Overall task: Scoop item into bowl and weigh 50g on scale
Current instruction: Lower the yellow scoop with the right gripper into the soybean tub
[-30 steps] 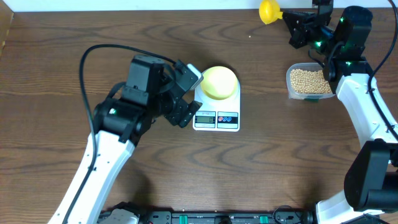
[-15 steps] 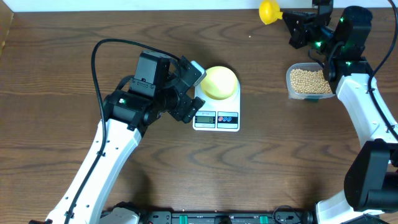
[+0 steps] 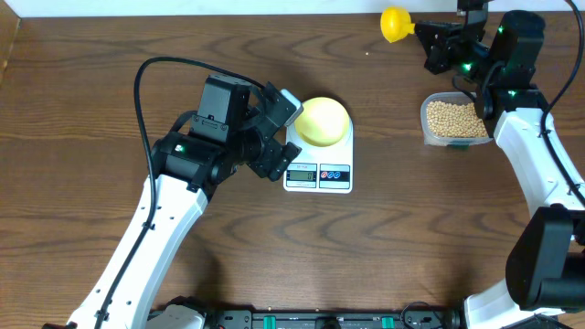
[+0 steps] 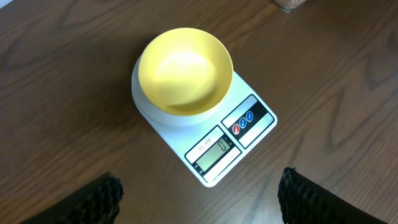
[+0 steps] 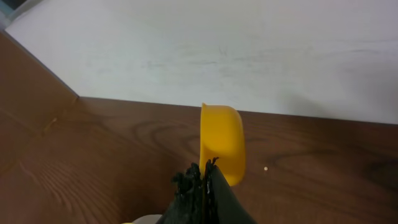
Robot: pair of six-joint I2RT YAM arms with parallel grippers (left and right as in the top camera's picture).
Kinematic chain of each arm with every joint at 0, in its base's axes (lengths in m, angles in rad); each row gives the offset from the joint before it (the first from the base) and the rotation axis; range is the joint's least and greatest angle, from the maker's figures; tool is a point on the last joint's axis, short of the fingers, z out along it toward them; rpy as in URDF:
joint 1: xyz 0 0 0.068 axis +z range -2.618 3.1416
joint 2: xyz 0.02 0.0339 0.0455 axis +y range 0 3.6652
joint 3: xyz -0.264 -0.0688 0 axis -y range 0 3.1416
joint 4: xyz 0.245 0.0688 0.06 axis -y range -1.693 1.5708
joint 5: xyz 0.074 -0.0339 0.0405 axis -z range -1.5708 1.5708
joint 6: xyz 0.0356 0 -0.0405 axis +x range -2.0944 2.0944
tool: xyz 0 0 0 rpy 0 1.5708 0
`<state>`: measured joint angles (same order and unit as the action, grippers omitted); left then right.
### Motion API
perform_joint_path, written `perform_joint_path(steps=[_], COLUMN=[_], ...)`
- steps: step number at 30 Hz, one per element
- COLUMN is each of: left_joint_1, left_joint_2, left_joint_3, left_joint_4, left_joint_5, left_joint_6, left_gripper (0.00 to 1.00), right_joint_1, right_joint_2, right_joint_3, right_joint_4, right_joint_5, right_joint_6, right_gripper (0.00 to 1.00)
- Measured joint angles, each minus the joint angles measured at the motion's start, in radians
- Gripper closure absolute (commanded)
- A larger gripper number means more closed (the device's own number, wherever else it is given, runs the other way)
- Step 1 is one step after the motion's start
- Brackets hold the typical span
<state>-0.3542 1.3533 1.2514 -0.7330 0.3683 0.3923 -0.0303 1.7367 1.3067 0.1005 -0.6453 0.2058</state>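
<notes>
**Ana:** Right pincer [image 5: 199,186] is clamped tight on the yellow scoop [image 5: 222,146]. The left pincer [image 4: 199,202] gapes wide and holds nothing. What worries you?

**Ben:** Mostly the scale [image 4: 239,130]. The left arm hovers close over it, and a nudge could upset the reading (which looks like zero). Next is the bowl [image 4: 185,70], which is empty and could slide off the platform. Then the scoop. It is turned on edge, so unless it is levelled, beans [image 3: 454,117] would spill onto the surface [image 3: 393,238].

**Ana:** And the beans?

**Ben:** All but one in the clear tub [image 3: 423,119], near the right pincer on the robot's side of it. They are well apart from the bowl.
</notes>
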Motion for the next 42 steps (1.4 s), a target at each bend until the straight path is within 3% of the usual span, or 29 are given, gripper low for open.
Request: perform_joint_path(steps=[9,28,35,42], left_joint_1=[0.0,0.0,0.0,0.0], left_joint_2=[0.0,0.0,0.0,0.0], left_joint_3=[0.0,0.0,0.0,0.0], left_joint_4=[0.0,0.0,0.001,0.0], left_joint_5=[0.0,0.0,0.0,0.0], left_joint_6=[0.0,0.0,0.0,0.0], left_gripper=[0.18,0.18,0.18,0.18], right_joint_1=[0.0,-0.025,-0.058,-0.057], right_joint_2=[0.0,0.0,0.0,-0.001], right_joint_3=[0.006,0.346,0.544,0.665], right_joint_4=[-0.051,-0.585,-0.982,-1.207], right_joint_5=[0.011,0.031,0.195,0.462], right_joint_6=[0.051,-0.036,-0.124,-0.232], right_gripper=[0.99,0.99,0.99,0.99])
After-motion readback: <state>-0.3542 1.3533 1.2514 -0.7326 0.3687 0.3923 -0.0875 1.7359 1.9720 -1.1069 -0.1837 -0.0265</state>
